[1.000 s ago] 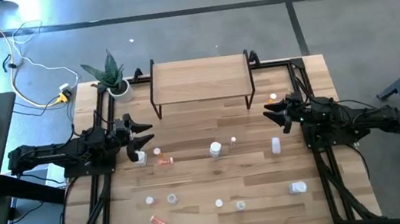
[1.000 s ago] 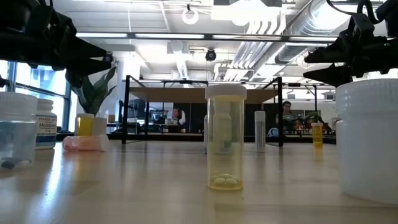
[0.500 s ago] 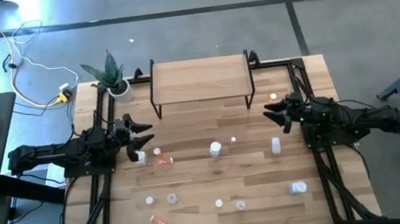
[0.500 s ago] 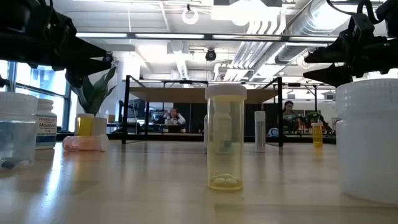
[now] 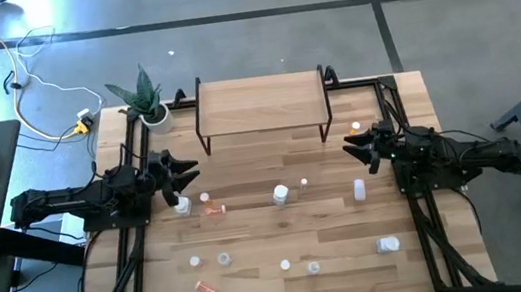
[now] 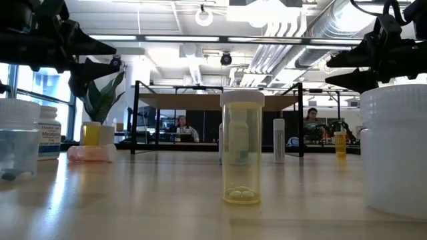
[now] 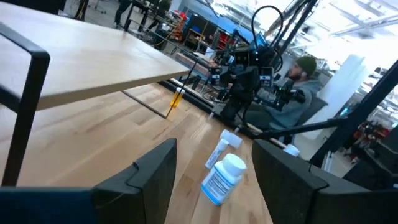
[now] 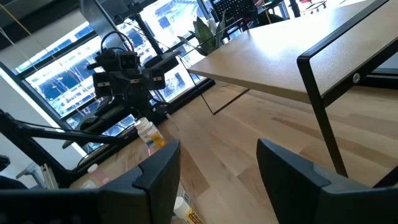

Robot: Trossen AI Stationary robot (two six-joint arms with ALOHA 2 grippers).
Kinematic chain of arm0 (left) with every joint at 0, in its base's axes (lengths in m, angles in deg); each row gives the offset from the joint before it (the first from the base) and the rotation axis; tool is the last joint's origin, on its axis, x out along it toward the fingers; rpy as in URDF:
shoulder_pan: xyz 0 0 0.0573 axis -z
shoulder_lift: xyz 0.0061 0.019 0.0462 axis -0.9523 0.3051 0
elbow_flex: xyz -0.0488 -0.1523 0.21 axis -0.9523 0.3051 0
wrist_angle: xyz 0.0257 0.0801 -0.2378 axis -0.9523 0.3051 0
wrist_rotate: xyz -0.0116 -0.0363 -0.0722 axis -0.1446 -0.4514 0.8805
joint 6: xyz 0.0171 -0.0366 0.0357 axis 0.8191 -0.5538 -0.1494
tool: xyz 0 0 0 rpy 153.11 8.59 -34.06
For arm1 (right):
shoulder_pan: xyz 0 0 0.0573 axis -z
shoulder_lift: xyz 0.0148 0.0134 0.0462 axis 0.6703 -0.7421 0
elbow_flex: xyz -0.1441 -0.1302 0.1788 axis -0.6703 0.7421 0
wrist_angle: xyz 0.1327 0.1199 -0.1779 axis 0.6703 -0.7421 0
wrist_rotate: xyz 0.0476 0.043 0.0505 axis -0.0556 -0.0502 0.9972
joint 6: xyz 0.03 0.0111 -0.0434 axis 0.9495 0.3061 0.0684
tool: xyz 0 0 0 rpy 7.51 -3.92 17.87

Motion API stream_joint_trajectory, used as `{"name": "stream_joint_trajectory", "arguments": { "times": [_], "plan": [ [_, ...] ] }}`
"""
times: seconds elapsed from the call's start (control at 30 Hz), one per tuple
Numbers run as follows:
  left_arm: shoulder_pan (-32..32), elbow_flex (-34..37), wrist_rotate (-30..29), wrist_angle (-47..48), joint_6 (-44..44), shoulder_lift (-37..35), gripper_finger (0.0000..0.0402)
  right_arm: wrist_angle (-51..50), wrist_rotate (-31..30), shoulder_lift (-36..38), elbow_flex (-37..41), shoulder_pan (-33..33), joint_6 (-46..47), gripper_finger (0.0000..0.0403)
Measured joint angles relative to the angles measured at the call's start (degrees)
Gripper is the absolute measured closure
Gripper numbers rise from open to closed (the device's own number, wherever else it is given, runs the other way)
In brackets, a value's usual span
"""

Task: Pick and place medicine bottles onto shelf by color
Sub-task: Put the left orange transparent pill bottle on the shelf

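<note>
Several small medicine bottles stand or lie scattered on the plank table: a white one (image 5: 280, 196) at the middle, a white one (image 5: 358, 190) to its right, orange ones (image 5: 214, 211) (image 5: 205, 288) on the left, and a yellow one (image 5: 355, 127) by the shelf's right leg. The light-wood shelf (image 5: 260, 103) stands on black legs at the far side. My left gripper (image 5: 186, 171) hovers level at the table's left, open, its fingers on either side of the view of a white blue-labelled bottle (image 7: 222, 178) farther off. My right gripper (image 5: 350, 149) hovers level at the right, open, holding nothing.
A potted plant (image 5: 146, 101) stands at the far left corner beside the shelf. Black frame rails (image 5: 132, 244) (image 5: 421, 216) run along both table sides. Close to the low camera stand a clear vial (image 6: 241, 147) and a large white bottle (image 6: 397, 150). People (image 6: 180, 127) sit in the room beyond.
My left gripper has rolled about its own pointing line while staying in place; its fingers now stand at a different tilt. The right gripper and the bottles have kept still.
</note>
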Motion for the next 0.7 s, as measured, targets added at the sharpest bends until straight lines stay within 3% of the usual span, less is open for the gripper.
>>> {"name": "stream_joint_trajectory", "arguments": {
  "times": [0.47,0.7],
  "plan": [
    [-0.02,0.00,-4.88,-0.37,-6.11,0.00,0.0202,0.01,-0.02,0.01,0.01,0.01,0.00,0.0201],
    [-0.02,-1.23,-6.69,-7.63,-9.43,0.02,0.0202,0.01,0.00,0.00,-0.01,0.00,0.00,0.0201]
  ]
}}
